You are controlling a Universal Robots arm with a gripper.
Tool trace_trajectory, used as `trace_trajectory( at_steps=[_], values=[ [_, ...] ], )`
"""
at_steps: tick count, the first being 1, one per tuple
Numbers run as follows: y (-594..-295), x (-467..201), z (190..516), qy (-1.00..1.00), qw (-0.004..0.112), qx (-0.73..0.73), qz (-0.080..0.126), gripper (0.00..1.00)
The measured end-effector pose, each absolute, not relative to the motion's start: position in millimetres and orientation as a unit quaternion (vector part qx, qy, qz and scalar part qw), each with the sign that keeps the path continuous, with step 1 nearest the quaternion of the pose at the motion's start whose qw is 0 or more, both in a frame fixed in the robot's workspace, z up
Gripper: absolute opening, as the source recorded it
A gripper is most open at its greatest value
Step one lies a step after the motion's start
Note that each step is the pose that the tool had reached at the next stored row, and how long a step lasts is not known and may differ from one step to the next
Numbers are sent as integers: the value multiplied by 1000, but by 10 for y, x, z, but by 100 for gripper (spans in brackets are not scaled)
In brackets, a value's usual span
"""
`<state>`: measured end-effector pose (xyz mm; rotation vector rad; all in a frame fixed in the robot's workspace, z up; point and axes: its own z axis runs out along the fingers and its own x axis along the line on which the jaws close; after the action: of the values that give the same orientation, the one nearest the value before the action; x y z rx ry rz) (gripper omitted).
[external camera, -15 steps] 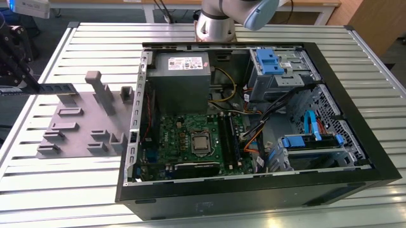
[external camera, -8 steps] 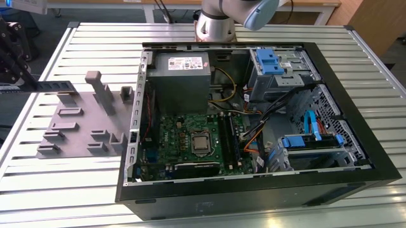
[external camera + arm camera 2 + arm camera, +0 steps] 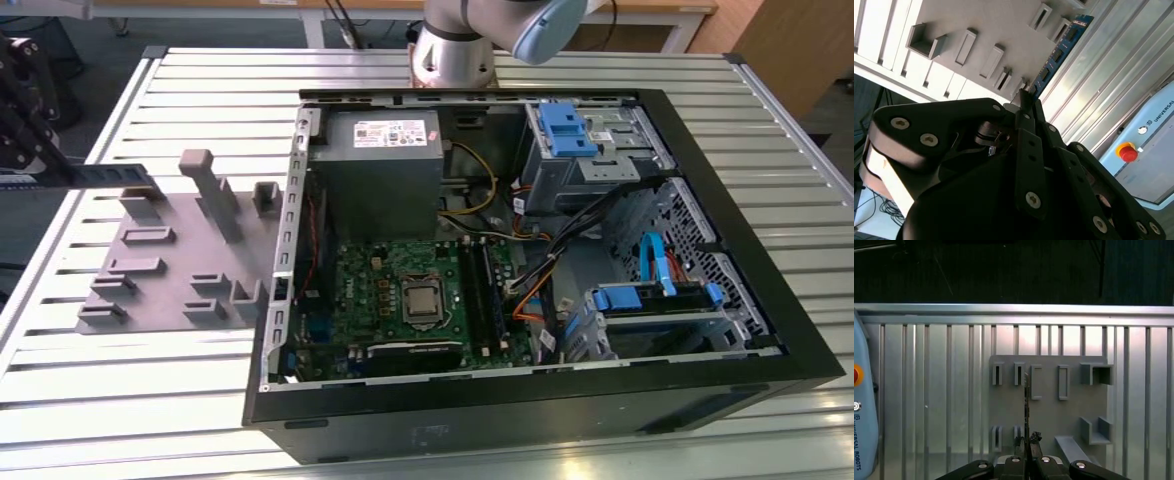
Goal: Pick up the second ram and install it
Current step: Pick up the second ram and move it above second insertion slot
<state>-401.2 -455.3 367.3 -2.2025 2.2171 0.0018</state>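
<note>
**Memory stick clamped over fixture plate**

The second ram (image 3: 118,175), a thin dark stick, hangs level over the far corner of the gray fixture plate (image 3: 180,255), at the exterior view's left of the open computer case (image 3: 534,405) and well apart from the motherboard (image 3: 387,285) inside it. The gripper (image 3: 1026,444) has its fingers closed tight around the middle of the stick (seen edge-on in the first wrist view), one end reaching out across the plate's slotted blocks. The stick does not touch the block beneath it. Plate and case both rest on the slatted metal table (image 3: 134,400).
</note>
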Motion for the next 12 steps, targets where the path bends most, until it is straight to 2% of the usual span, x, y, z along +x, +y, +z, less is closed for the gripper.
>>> trace_trajectory(
  at_steps=[12],
  values=[
    [-4553,-4012,3767,709,8,-705,1,14]
  ],
)
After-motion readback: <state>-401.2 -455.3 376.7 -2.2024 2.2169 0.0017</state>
